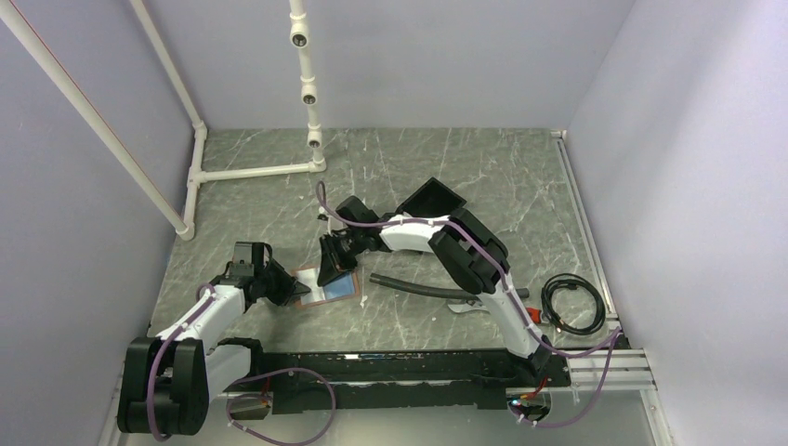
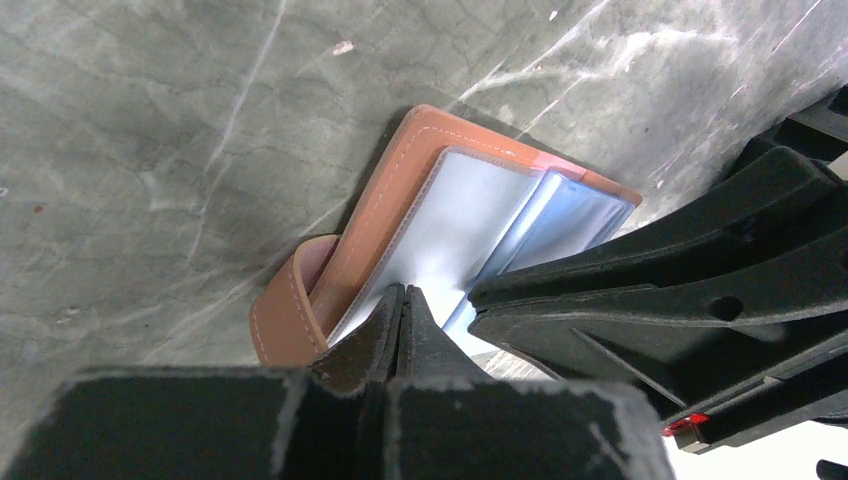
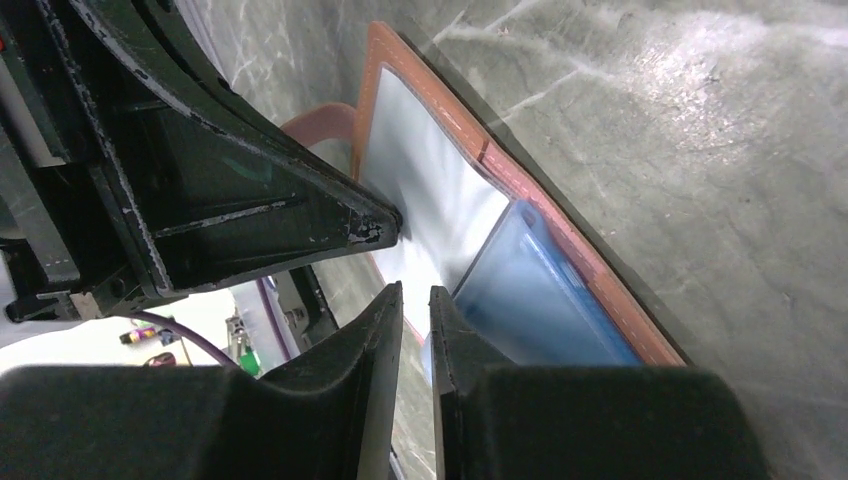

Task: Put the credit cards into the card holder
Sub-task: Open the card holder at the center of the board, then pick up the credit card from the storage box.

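Tabletop | left end effector clamps 1 card holder | 1 credit card | right end effector unclear

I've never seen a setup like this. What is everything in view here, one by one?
card holder: one, tan-brown leather, open on the table between the grippers
credit card: one visible, blue, on the holder's clear sleeve
box: one, black, behind the right arm
hose: one, black, right of the holder
cable coil: one, black, near the right edge
pipe frame: one, white, far left corner
table: one, grey-green marbled
left gripper: black, shut, tips on the sleeve
right gripper: black, nearly closed, seemingly pinching the card's edge
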Controlling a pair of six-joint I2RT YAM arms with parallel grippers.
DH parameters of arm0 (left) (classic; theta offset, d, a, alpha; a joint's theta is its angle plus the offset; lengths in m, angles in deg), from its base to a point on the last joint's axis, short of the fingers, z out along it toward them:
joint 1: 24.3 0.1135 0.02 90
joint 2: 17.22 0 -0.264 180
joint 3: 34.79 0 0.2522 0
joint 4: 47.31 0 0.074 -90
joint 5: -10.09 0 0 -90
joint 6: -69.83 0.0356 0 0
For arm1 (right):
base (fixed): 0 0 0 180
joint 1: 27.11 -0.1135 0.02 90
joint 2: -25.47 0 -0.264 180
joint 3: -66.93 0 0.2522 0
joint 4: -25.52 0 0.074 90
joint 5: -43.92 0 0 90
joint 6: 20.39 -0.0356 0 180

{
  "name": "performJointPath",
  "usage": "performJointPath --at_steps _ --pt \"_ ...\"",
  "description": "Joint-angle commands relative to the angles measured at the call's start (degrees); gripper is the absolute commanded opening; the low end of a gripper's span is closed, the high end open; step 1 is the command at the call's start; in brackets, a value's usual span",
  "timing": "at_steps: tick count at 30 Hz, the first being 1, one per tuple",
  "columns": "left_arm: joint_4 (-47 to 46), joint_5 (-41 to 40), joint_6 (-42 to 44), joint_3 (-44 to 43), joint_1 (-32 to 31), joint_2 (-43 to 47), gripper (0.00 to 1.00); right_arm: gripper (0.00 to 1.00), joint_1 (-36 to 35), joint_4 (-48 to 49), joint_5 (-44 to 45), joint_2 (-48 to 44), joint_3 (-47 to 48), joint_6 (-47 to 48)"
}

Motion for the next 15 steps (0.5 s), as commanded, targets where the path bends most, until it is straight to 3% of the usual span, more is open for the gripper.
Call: performJointPath --at_steps 1,10,15 --pt "4.16 -4.75 1.44 1.63 0.21 -1.69 0.00 0.19 -0.56 2.55 -1.20 1.20 2.30 -1.16" --pt "4.38 -4.75 1.44 1.67 0.20 -1.30 0.00 0.22 -1.17 -3.64 4.62 2.51 4.27 0.29" --pt "4.17 -4.66 1.35 1.75 0.21 -1.39 0.00 0.27 -1.53 -1.75 2.71 3.60 4.85 -1.16"
